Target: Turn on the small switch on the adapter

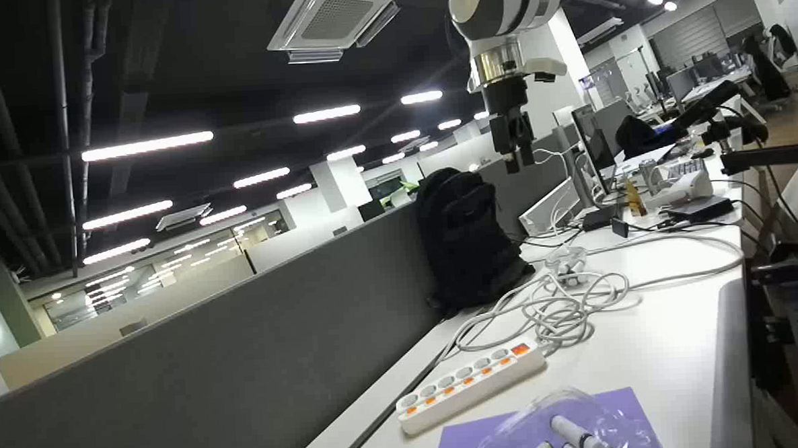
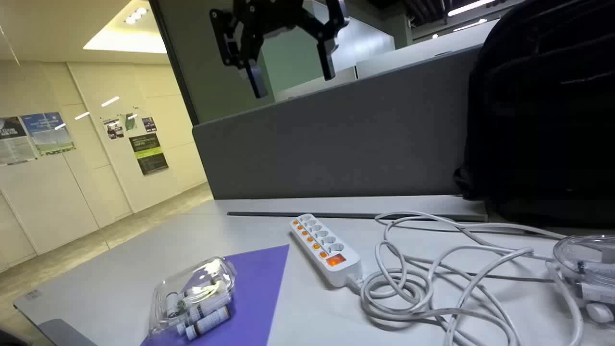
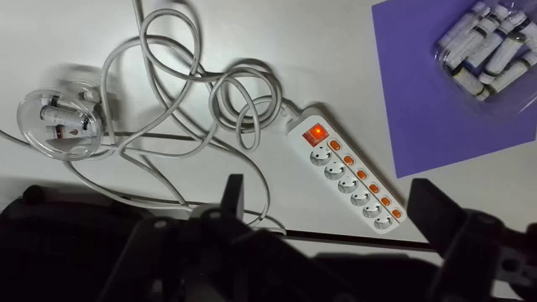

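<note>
The adapter, a white power strip, lies flat on the white table in both exterior views (image 1: 473,390) (image 2: 321,246) and in the wrist view (image 3: 347,184). A row of round sockets runs beside a row of small orange switches (image 3: 361,174) (image 2: 310,239). A larger square orange switch (image 3: 316,134) at the cord end glows with a bright spot. My gripper (image 2: 295,85) is open and empty, high above the table; it also shows in an exterior view (image 1: 519,161). In the wrist view its fingers (image 3: 329,184) stand wide apart, with the strip appearing between and beyond them. Nothing touches the strip.
A tangle of white cable (image 3: 247,109) lies off the cord end. A clear container of small bottles (image 2: 192,298) sits on purple paper (image 3: 415,105). Another clear container (image 3: 61,126) lies among the cables. A black backpack (image 1: 467,241) leans on the grey partition (image 1: 257,365) behind.
</note>
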